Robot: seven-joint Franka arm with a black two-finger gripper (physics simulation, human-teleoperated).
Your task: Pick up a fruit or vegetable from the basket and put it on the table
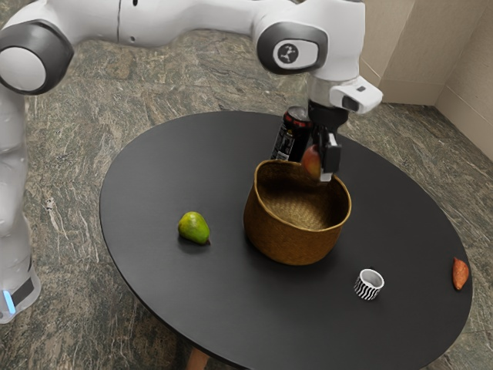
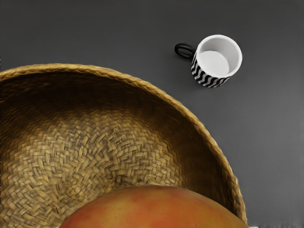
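Streaked stone floor (image 1: 69, 146) and pale walls (image 1: 416, 46) surround a round black table (image 1: 154, 162); the woven basket (image 1: 289, 240) on it serves as reference. From the exterior view's left to its right: a white arm (image 1: 185, 19) reaches in, passing above and beyond the basket. A green pear (image 1: 193, 229) lies on the table, to that side of the basket and apart from it. A dark drinks can (image 1: 289, 140) stands upright behind the basket's far rim. Red-orange and rounded, the fruit (image 1: 311, 162) is raised at the far side of the basket's opening, with the fingers of the black gripper (image 1: 323, 165) clamped on it; the wrist view presents it over the woven interior. To the basket's right and nearer the viewer, a striped mug (image 1: 369, 284) stands upright, its black handle (image 2: 184, 50) visible from above. Farthest right, well apart from the basket, lies a pointed reddish vegetable (image 1: 460, 274).
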